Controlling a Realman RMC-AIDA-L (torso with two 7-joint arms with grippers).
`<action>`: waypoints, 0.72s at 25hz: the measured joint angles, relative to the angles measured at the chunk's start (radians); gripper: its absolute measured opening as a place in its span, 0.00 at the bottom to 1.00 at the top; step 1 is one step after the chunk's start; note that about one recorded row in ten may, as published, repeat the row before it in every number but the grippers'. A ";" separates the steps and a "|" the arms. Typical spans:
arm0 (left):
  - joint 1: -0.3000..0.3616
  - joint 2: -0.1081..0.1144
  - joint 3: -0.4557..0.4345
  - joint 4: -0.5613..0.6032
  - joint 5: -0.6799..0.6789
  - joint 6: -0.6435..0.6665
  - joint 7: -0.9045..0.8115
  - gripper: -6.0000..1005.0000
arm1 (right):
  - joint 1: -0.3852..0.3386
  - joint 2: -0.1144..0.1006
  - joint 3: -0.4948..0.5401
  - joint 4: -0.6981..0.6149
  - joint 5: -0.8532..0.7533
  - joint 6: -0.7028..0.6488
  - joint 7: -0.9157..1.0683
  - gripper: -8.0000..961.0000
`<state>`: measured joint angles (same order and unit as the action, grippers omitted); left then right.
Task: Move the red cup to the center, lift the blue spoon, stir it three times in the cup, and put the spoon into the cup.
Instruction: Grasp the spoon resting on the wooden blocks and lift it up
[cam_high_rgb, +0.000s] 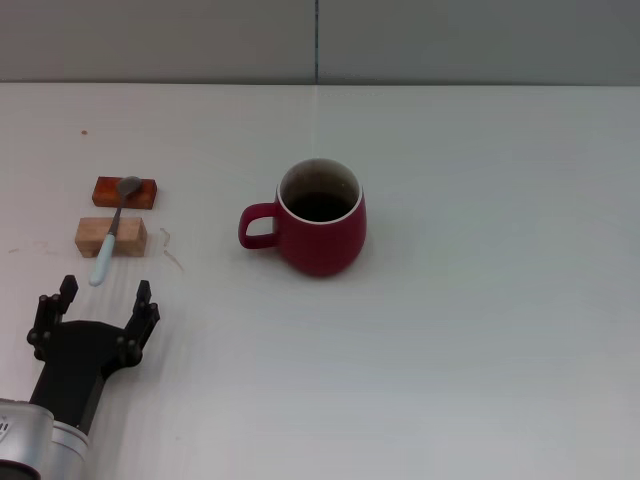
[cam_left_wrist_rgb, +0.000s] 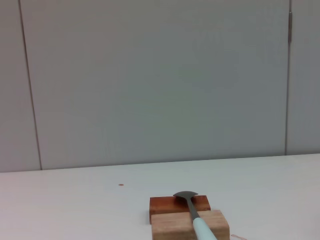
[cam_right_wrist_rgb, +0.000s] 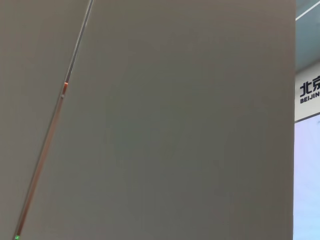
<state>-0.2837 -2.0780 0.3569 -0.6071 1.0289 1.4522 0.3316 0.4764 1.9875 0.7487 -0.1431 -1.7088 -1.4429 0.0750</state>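
Left gripper (cam_high_rgb: 103, 296) low over the white table (cam_high_rgb: 480, 330), fingers spread wide apart, nothing between them. Blue spoon (cam_high_rgb: 108, 243) just ahead of the fingertips, lying across two small wooden blocks: grey bowl on the reddish block (cam_high_rgb: 126, 191), the farther one from the gripper, light blue handle over the pale block (cam_high_rgb: 110, 237), the nearer one, handle end pointing toward the open fingers. Not touching the gripper. In the left wrist view, same spoon (cam_left_wrist_rgb: 196, 220) straight ahead on the blocks. Red cup (cam_high_rgb: 315, 217) well apart from the gripper, ahead and to its right, upright, handle turned toward the spoon side. Right gripper not visible; right wrist view filled mostly by a grey wall (cam_right_wrist_rgb: 175, 125).
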 joint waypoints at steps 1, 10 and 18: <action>-0.003 0.000 -0.001 0.005 0.000 -0.005 -0.001 0.84 | -0.003 0.001 0.000 0.000 0.000 -0.004 0.000 0.71; -0.021 0.002 -0.009 0.040 0.003 -0.032 -0.004 0.84 | -0.022 0.007 0.000 0.003 0.000 -0.011 -0.002 0.71; -0.036 0.003 -0.012 0.105 0.004 -0.074 -0.069 0.84 | -0.035 0.014 0.000 0.004 0.000 -0.015 -0.003 0.71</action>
<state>-0.3195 -2.0753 0.3451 -0.5024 1.0324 1.3783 0.2628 0.4417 2.0011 0.7485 -0.1391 -1.7087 -1.4575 0.0718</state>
